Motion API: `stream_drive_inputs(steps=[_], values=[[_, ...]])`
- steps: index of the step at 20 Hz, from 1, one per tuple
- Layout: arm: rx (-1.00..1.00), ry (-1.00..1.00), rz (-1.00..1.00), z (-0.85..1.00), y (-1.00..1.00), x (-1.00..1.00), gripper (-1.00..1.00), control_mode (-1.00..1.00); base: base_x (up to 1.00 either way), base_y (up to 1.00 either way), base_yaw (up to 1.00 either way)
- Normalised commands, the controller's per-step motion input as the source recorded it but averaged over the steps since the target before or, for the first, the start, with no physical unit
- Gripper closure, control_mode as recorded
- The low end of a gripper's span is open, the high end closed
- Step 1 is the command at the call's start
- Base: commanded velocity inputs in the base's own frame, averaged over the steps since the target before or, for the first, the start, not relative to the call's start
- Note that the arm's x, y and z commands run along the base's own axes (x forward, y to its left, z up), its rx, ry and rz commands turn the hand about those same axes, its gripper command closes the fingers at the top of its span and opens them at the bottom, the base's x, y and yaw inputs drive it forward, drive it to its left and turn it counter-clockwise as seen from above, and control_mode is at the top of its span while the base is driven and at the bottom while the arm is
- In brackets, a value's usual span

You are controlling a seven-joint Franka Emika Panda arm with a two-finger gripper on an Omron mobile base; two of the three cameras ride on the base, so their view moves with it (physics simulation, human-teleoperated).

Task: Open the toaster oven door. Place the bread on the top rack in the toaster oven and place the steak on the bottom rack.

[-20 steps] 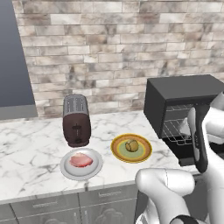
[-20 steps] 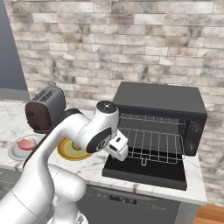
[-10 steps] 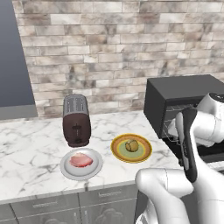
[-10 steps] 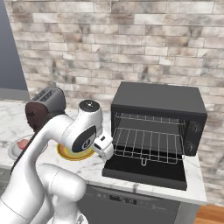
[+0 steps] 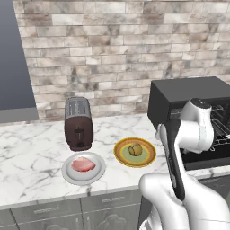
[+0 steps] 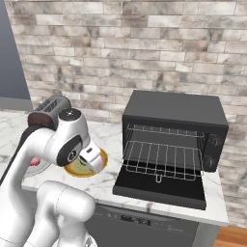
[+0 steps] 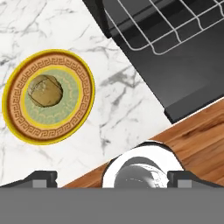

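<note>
The toaster oven (image 6: 176,120) stands at the counter's right end. Its door (image 6: 161,188) lies folded down flat. Inside, the top rack (image 6: 169,131) sits above the bottom rack (image 6: 161,161), which sticks out over the door. The bread (image 7: 45,90) rests on a yellow-rimmed green plate (image 7: 74,118), left of the door (image 7: 183,70). The steak (image 5: 83,165) lies on a grey-white plate (image 5: 99,173) in front of the slot toaster. My gripper (image 7: 113,177) hangs open and empty above the counter's front edge, between the bread plate and the door corner, its fingertips (image 7: 41,177) spread wide.
A dark brown slot toaster (image 5: 78,123) stands behind the steak plate. The brick wall runs along the back. Bare marble counter (image 7: 118,100) lies between the yellow plate and the oven door. Wood floor (image 7: 197,127) shows beyond the counter edge.
The arm has swung left, away from the oven's open front towards the yellow plate. The gripper stays open. Bread, steak and door have not moved.
</note>
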Motion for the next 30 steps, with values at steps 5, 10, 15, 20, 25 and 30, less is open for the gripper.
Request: stream_drive_inputs(steps=[5, 10, 15, 20, 25, 30], values=[[-0.02, -0.01, 0.0, 0.0, 0.67, 0.1, -1.0, -1.0, 0.0, 0.0, 0.0], [0.0, 0.0, 0.02, 0.0, 0.68, 0.14, -1.0, -1.0, 0.0, 0.0, 0.0], [0.0, 0.0, 0.05, 0.0, 0.64, 0.16, -1.0, -1.0, 0.0, 0.0, 0.0], [0.0, 0.0, 0.08, 0.0, 0.59, 0.13, -1.0, -1.0, 0.0, 0.0, 0.0], [0.0, 0.0, 0.24, -0.01, 0.58, 0.11, -1.0, -1.0, 0.0, 0.0, 0.0], [-0.02, 0.0, 0.37, -0.02, 0.52, 0.15, -1.0, -1.0, 0.0, 0.0, 0.0]])
